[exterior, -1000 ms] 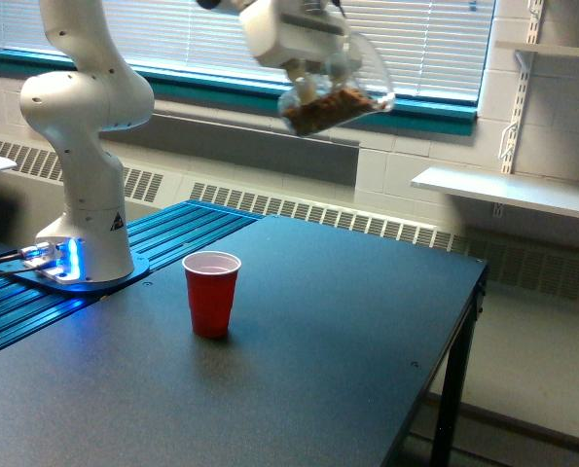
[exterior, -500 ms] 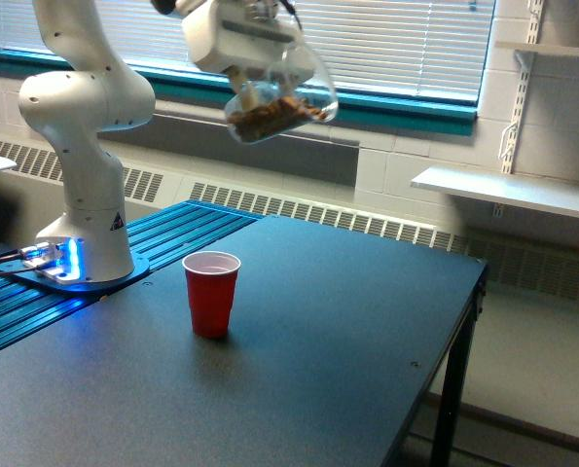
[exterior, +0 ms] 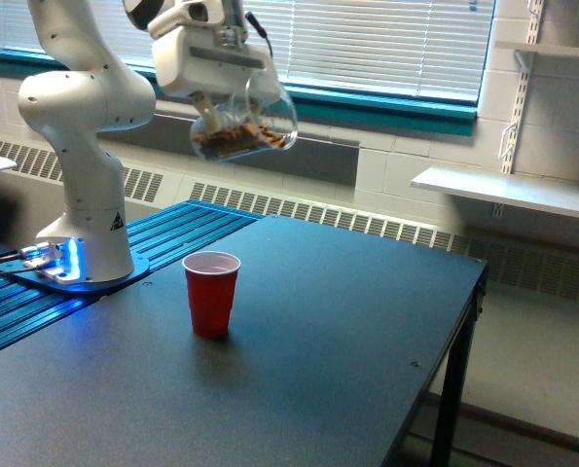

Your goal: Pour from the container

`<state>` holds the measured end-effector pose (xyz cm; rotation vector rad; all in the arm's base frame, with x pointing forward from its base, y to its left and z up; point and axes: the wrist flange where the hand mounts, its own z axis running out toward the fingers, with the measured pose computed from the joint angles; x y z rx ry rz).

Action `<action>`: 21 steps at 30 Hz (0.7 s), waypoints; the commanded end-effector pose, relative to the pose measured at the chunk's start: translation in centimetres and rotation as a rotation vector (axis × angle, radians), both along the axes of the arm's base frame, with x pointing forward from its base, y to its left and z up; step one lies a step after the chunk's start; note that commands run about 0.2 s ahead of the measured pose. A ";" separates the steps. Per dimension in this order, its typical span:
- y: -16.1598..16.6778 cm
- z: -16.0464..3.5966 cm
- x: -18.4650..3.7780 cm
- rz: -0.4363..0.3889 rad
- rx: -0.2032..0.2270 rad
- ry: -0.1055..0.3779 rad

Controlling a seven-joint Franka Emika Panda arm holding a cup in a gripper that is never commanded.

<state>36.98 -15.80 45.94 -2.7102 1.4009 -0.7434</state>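
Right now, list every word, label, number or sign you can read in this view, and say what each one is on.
No text can be read.
Robot base: a small dark triangular sign, too small to make out.
Red cup: no print.
Container, held tilted in the gripper: clear, no label, only brown nuts inside.

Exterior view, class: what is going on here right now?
A white robot arm holds a clear container of brown nuts in its gripper, high in the air. The container is tilted, but nothing is spilling from it. Below it, a red cup stands upright on the dark table, and it looks empty. The container hangs roughly above the cup, slightly toward the exterior view's right, so the pour has not yet begun.
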 end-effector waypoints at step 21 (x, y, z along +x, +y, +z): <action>1.7 -3.8 -6.1 0.041 -0.005 0.116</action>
